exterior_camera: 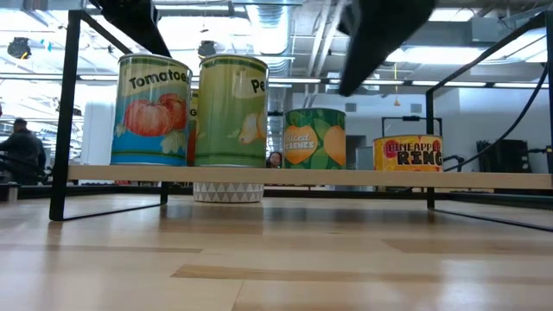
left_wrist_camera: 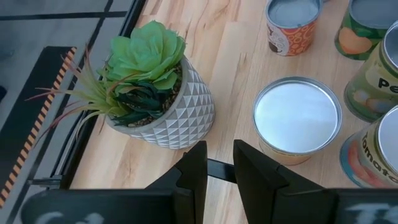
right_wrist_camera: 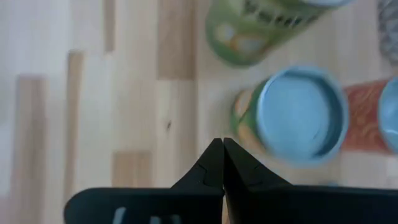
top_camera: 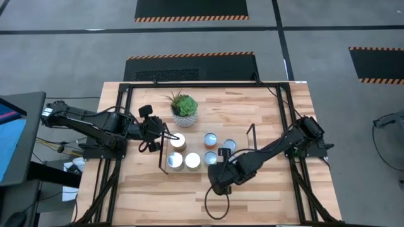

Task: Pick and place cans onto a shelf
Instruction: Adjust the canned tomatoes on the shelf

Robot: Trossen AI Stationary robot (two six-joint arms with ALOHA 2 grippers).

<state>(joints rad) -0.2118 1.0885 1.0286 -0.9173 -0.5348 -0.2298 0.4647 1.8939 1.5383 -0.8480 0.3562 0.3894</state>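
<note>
Several cans stand upright on the low light-wood shelf [exterior_camera: 484, 180], among them a tomato can [exterior_camera: 151, 108], a pears can [exterior_camera: 232, 111], a peaches can [exterior_camera: 315, 138] and a pineapple can [exterior_camera: 408, 153]. My left gripper [top_camera: 163, 133] hangs open at the shelf's left end. It is between the plant pot and a white-topped, orange-sided can [left_wrist_camera: 297, 118], with nothing between its fingers [left_wrist_camera: 193, 171]. My right gripper [top_camera: 218, 169] is shut with nothing in it. It slants down just on the near side of a blue-topped can [right_wrist_camera: 301, 115].
A green succulent in a white patterned pot [top_camera: 184, 108] stands on the table behind the shelf's left end. Black frame bars [top_camera: 281, 107] run around the table's edges. Bare wood table [top_camera: 158, 195] lies on the near side of the shelf.
</note>
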